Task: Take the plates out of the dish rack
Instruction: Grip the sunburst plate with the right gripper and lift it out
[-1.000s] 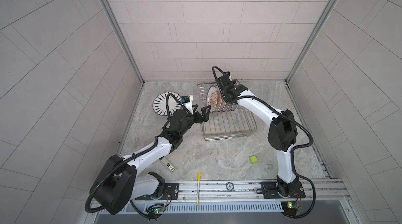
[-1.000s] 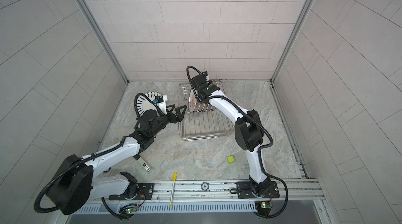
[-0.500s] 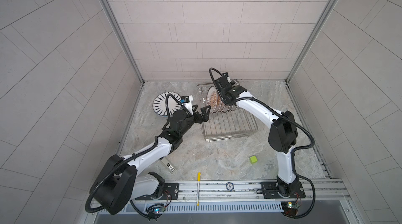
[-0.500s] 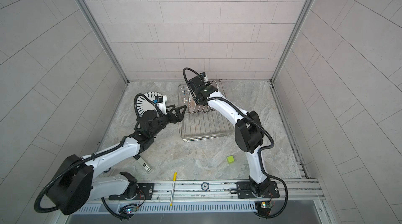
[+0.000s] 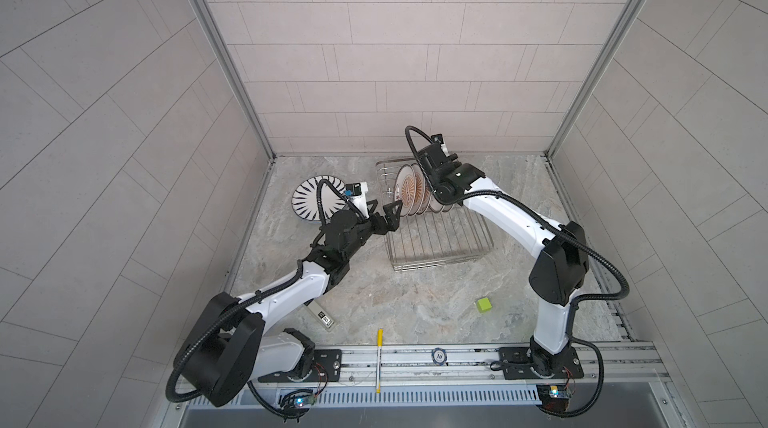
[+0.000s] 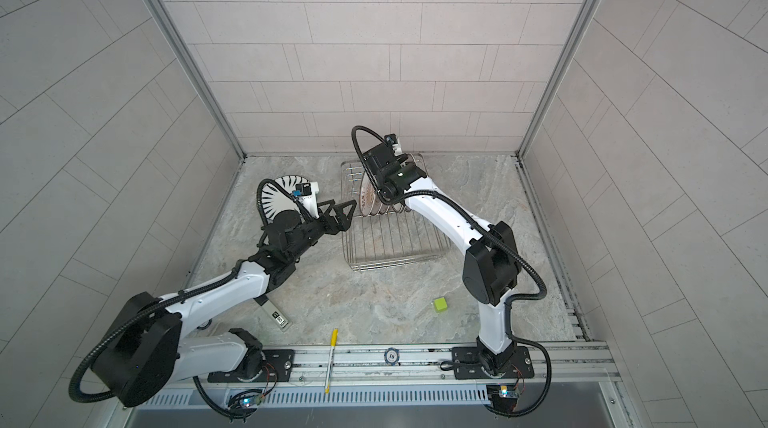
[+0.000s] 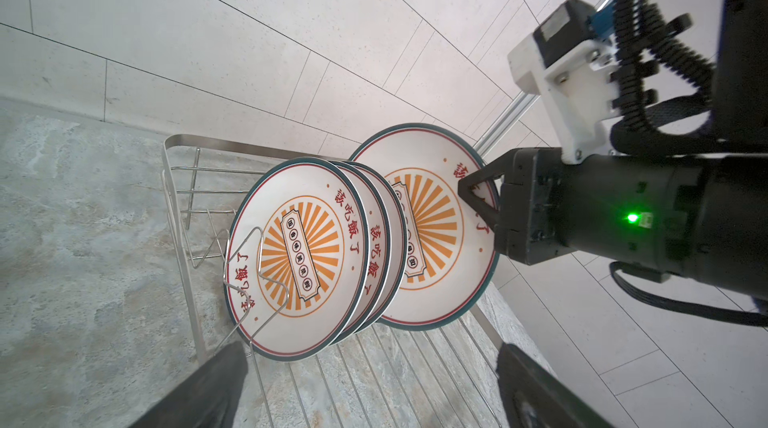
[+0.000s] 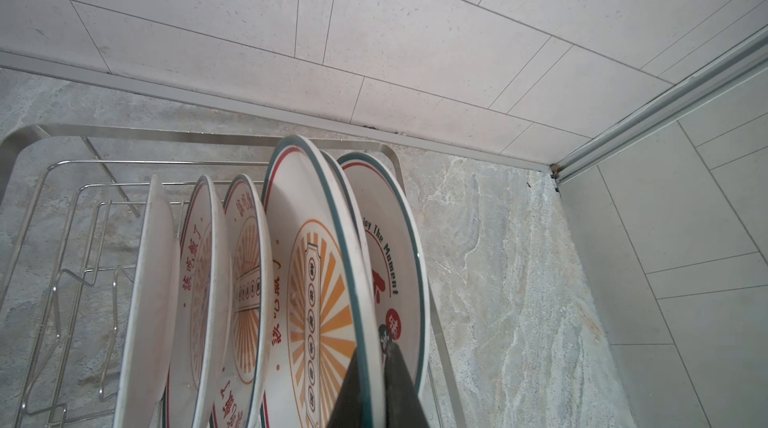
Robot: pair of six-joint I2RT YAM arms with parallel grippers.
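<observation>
Right gripper [image 8: 380, 347]: clamped on the top rim of one plate [image 8: 316, 280], a finger on each face.
Held plate: on edge in the rack [image 5: 436, 266], fourth in the row counting from the left arm's end, standing higher than its neighbours. I cannot tell whether its lower edge is clear of the prongs.
Neighbours: three plates [image 7: 299, 255] in front of it, and another plate [image 8: 395, 247] close behind.
Left gripper [image 5: 390, 214]: jaws wide and empty, just beside the rack's near end, facing the front plate.
Striped plate [image 5: 309, 201]: flat on the table [image 5: 374, 301], left of the rack, already out.
Key relation: the held plate's faces lie across the row, so I judge the free way out is straight up in its own plane. Any sideways drift would meet a neighbour.
Nearer arm: the right for this plate, the left for the front one.
</observation>
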